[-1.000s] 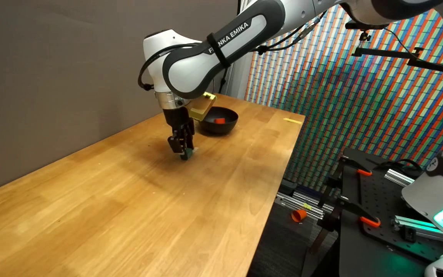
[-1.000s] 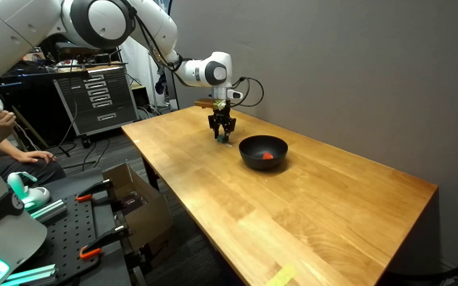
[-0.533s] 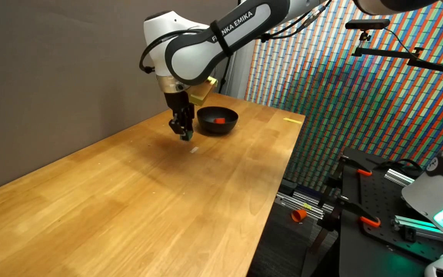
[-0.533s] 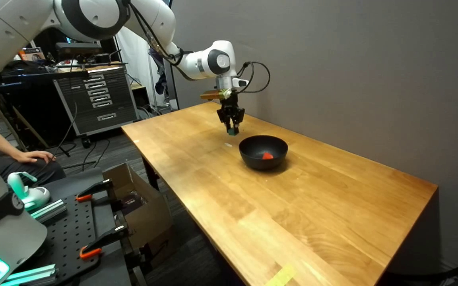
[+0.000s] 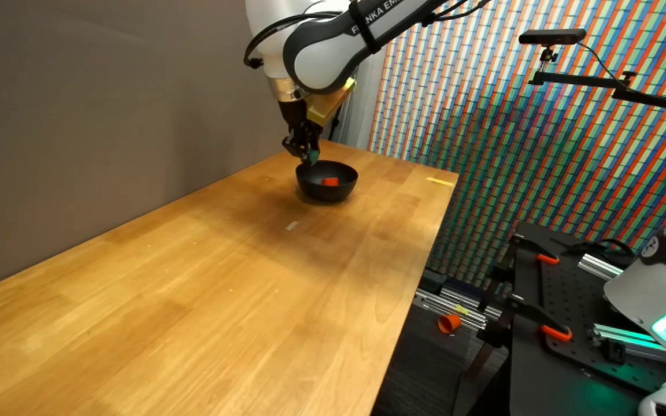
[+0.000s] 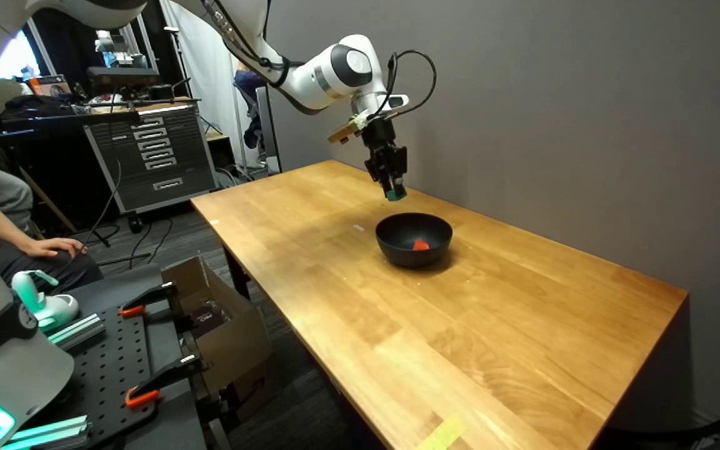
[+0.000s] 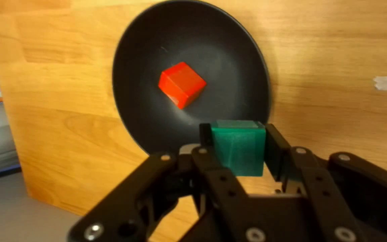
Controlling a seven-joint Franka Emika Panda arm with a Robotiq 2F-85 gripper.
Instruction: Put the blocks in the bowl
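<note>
One green block (image 7: 239, 149) is held tight in the gripper (image 7: 237, 135), clear of the table (image 6: 491, 325); one red-orange block (image 7: 181, 84) lies inside the black bowl (image 7: 213, 55), below the gripper and, in the wrist view, ahead of its fingers and to their left. The held block seems to overlap only the bowl's edge, so doing this well means, I judge, shifting farther toward the bowl's middle before lowering. Bring the block down inside the rim, beside its neighbour rather than on top, then part the fingers slowly and rise straight, lest one catch the wall. As for writing, above the gripper the arm (image 5: 327, 55) shows “FRANKA EM”, the rest cut off; well apart from the gripper, the base (image 6: 16, 375) reads “MIKA”. No lettering shows on blocks or bowl.
</note>
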